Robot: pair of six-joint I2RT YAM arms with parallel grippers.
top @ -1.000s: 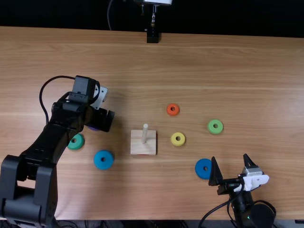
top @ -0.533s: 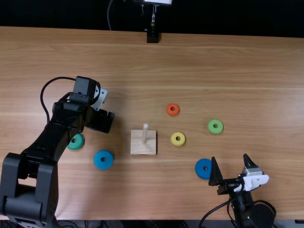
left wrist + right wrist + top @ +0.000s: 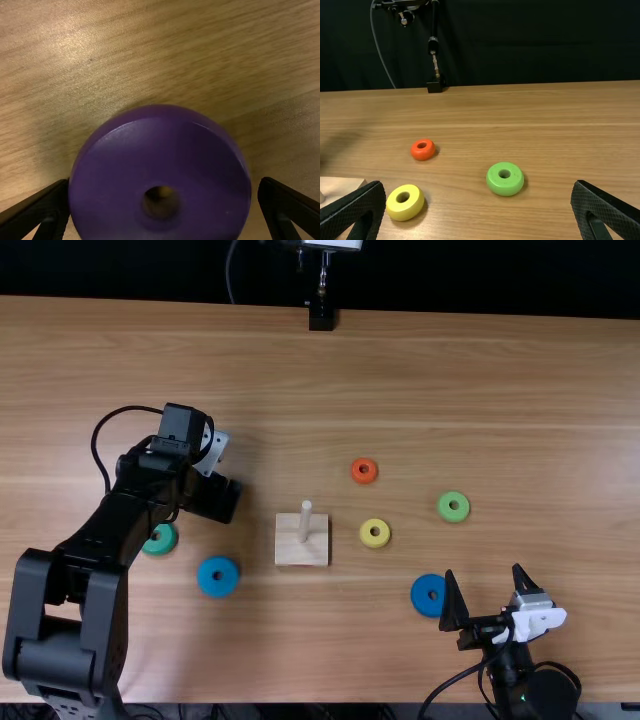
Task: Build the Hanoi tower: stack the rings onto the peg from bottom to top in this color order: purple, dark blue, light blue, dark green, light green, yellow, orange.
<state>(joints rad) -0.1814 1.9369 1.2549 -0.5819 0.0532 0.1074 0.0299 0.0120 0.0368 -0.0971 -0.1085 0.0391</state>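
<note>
The peg (image 3: 306, 524) stands upright on its square wooden base (image 3: 288, 555), left of the middle of the table (image 3: 520, 380), with no ring on it. From where I stand, there's a broad run of wood between that base and the table's far edge, and a narrower one toward the near edge. The purple ring (image 3: 160, 150) lies toward the left, between the two fingers of the left gripper (image 3: 214, 497), which are apart rather than clenched: one is right up at the ring's rim, the other has a slim gap beside it. A little wood separates that gripper from the base. The dark green ring (image 3: 163, 549) is tucked partly under the left arm, and the left-hand blue ring (image 3: 218, 589) sits between it and the base, nearer the near edge. To the right of the base, the yellow ring (image 3: 375, 543) is close by, and the orange ring (image 3: 364, 480) lies farther toward the far edge. The light green ring (image 3: 453, 516) is well apart from them, off to the right. Down by the near edge, the right gripper (image 3: 483, 572) hangs with its fingers wide apart and nothing between them, the right-hand blue ring (image 3: 427, 609) just beside it.
</note>
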